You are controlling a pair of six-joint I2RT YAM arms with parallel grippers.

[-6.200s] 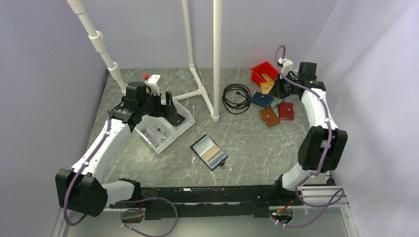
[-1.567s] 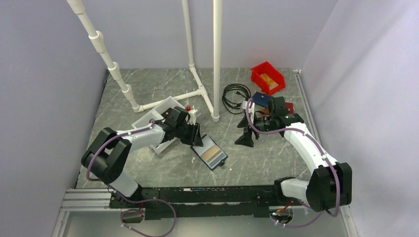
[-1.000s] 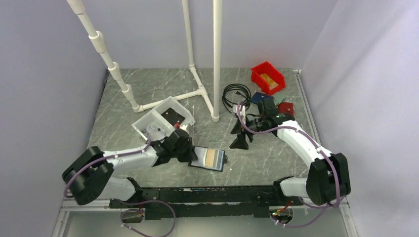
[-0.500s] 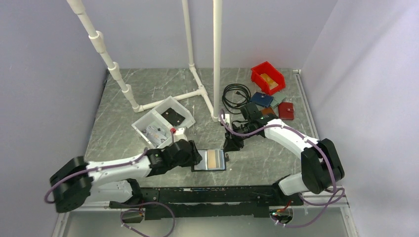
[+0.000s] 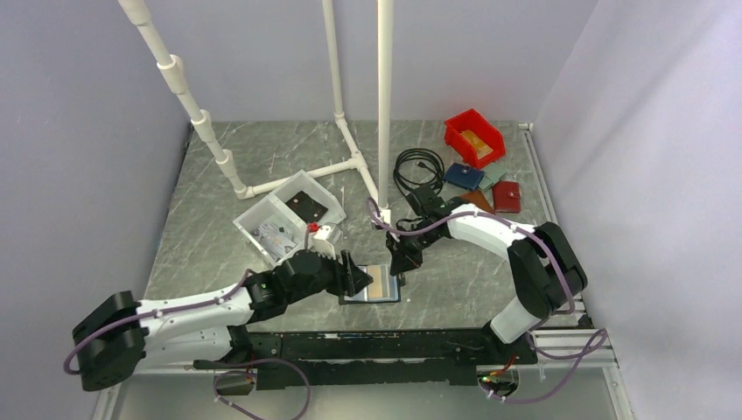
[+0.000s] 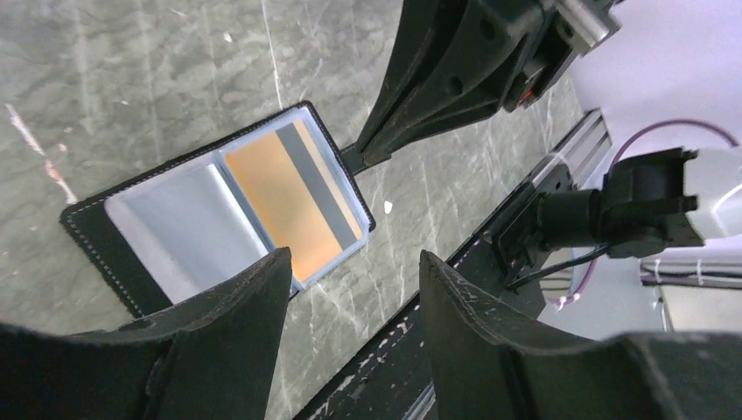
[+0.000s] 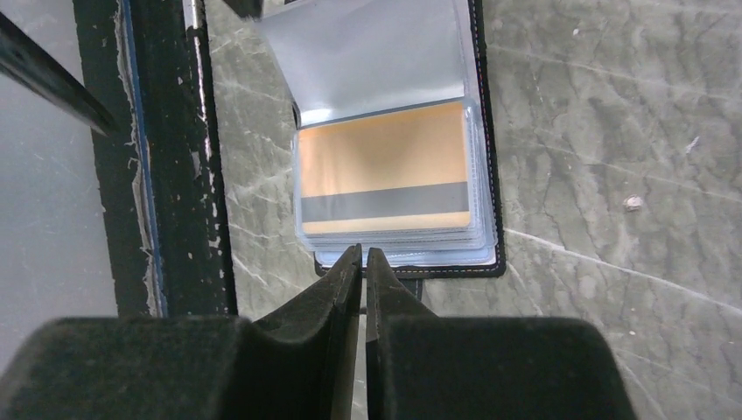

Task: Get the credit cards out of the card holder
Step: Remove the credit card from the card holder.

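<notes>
The black card holder (image 5: pixel 391 290) lies open and flat near the table's front edge. A gold-tan credit card (image 5: pixel 378 281) with a grey stripe shows under its clear sleeves (image 7: pixel 385 162). The other panel is a pale grey window (image 6: pixel 166 229); whether a card sits in it I cannot tell. My left gripper (image 5: pixel 352 275) hovers open over the holder's left side, nothing between its fingers (image 6: pixel 350 259). My right gripper (image 5: pixel 403 263) has its jaws almost together, tips (image 7: pixel 363 255) at the holder's (image 7: pixel 486 175) right edge by the sleeve ends. I see nothing held in them.
A white bin (image 5: pixel 289 214) stands behind the left arm. At the back right are a coiled black cable (image 5: pixel 417 171), a red bin (image 5: pixel 475 137) and several small wallets (image 5: pixel 490 188). White pipes (image 5: pixel 383 105) rise mid-table. The black base rail (image 5: pixel 367 341) runs just in front of the holder.
The left gripper closed partway and slid right over the holder's left panel. The right gripper stayed shut and came down-left to the holder's right edge.
</notes>
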